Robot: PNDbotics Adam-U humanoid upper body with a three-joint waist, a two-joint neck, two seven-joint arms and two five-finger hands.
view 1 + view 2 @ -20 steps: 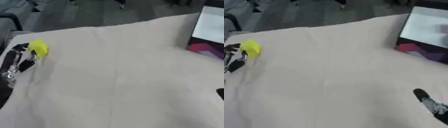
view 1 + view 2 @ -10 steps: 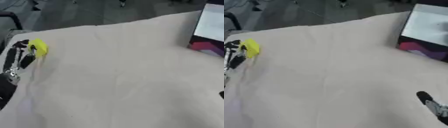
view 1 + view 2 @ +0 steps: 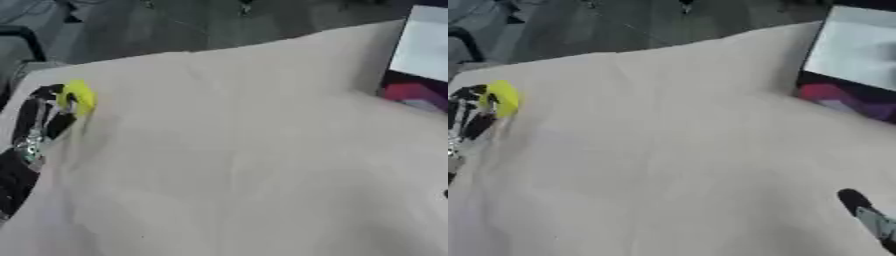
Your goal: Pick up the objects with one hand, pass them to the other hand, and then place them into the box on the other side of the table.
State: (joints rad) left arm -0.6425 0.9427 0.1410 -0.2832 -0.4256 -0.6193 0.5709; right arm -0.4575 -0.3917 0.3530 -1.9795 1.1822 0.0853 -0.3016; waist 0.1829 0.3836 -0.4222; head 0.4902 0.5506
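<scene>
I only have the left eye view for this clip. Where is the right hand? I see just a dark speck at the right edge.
Observer: The right eye view shows a fingertip of the right hand at the lower right, above the cloth-covered table.
Reviewer: Is it near the box?
Observer: No, the box sits at the far right, well apart from it.
Reviewer: Is the box's near corner visible?
Observer: Yes, its dark side with pink and purple print shows more fully here.

Likely a lab or office, cloth-covered table (image 3: 245, 150), grey floor (image 3: 175, 25) (chair legs beyond)
</scene>
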